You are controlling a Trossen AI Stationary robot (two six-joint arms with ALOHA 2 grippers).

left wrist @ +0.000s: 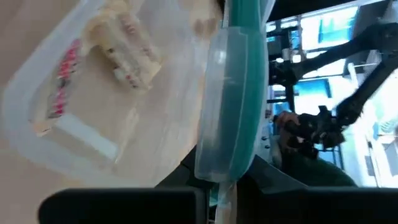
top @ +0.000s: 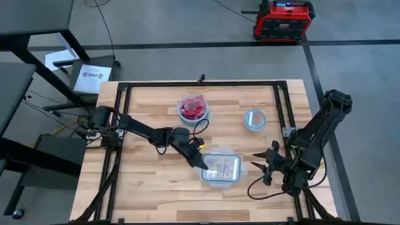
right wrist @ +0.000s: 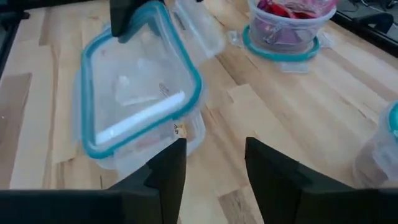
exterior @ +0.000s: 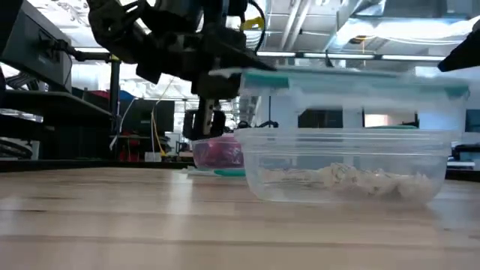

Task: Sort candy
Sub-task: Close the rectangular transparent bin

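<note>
Left end effector (top: 201, 162) pinches teal-rimmed clear lid (right wrist: 134, 87) over rectangular tub (exterior: 349, 169) (pale candy (exterior: 352, 178) inside).

Counter (top: 150, 181): bare wood across the lower left and centre bottom of the high view, open for passage.
Obstacles: clear tub (top: 221, 169) at lower centre, its teal-rimmed lid (exterior: 352, 79) held above it by the left gripper (top: 201, 162); bowl of red candy (top: 194, 109) upper centre; small bowl (top: 254, 119) upper right.
Right gripper (top: 267, 164), fingers apart, occupies the gap just right of the tub.
</note>
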